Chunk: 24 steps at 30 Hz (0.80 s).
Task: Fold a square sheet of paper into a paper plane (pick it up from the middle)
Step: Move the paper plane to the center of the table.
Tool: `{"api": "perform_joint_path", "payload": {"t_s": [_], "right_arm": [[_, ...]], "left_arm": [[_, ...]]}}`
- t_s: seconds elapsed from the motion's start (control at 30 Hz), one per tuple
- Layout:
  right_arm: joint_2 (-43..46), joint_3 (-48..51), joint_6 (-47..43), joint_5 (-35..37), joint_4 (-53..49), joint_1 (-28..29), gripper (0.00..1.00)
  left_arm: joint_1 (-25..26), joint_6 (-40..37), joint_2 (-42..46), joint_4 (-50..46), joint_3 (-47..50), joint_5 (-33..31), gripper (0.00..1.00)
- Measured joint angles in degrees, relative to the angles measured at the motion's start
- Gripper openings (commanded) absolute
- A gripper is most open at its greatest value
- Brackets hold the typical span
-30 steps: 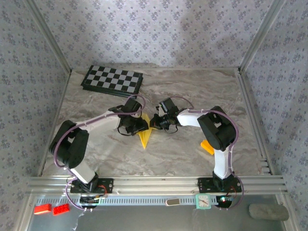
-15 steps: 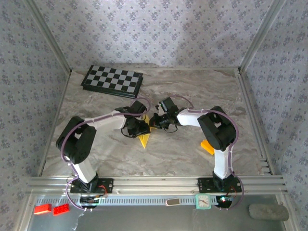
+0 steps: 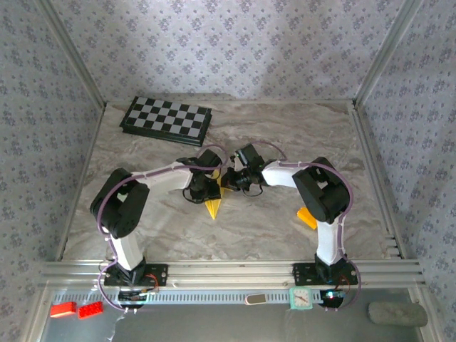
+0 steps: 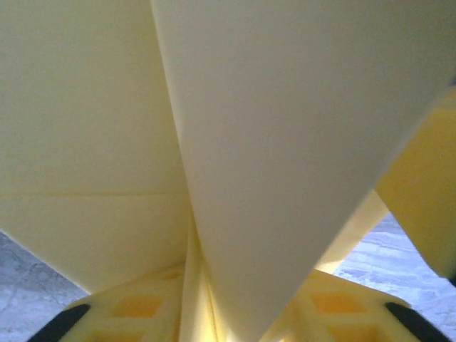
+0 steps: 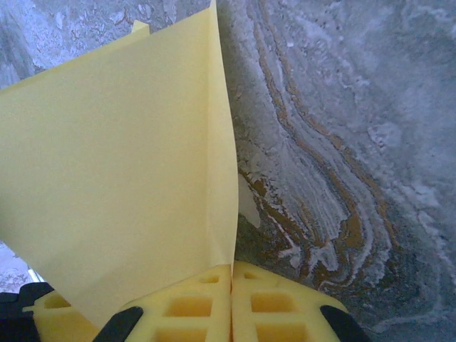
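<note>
As the left arm came down, the left gripper (image 4: pixel 235 320) narrowed round the paper (image 3: pixel 214 207) at its crease; clamped or not, cannot tell. Right gripper (image 5: pixel 231 285): pads together, pinching one paper edge. Paper sits mid-table between grippers, so the fold can proceed. Checkerboard (image 3: pixel 166 118) and orange block (image 3: pixel 307 217) lie well apart; no obstruction.

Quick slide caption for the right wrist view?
Right gripper shut on an edge of the yellow paper, marbled table beyond.

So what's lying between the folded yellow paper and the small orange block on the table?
Nothing. In the top view, the stretch from the folded yellow paper to the orange block is bare marble tabletop.
</note>
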<state>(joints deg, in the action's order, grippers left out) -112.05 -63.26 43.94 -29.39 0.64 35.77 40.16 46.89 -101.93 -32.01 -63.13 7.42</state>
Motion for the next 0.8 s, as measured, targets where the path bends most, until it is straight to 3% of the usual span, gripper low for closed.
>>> {"api": "perform_joint_path", "payload": {"t_s": [0.2, 0.5, 0.8], "right_arm": [[1.79, 0.00, 0.28, 1.42, -2.10, -0.17, 0.25], [15.72, 5.01, -1.09, 14.56, -7.13, -3.34, 0.59], [32.00, 13.05, -3.76, 30.38, -10.62, -7.30, 0.69]], "left_arm": [[0.15, -0.92, -0.31, -1.42, -0.81, -1.49, 0.14], [-0.02, -3.76, -2.21, -4.61, -7.37, -4.96, 0.11], [-3.08, -8.90, -14.10, -8.20, -26.29, -9.66, 0.11]]}}
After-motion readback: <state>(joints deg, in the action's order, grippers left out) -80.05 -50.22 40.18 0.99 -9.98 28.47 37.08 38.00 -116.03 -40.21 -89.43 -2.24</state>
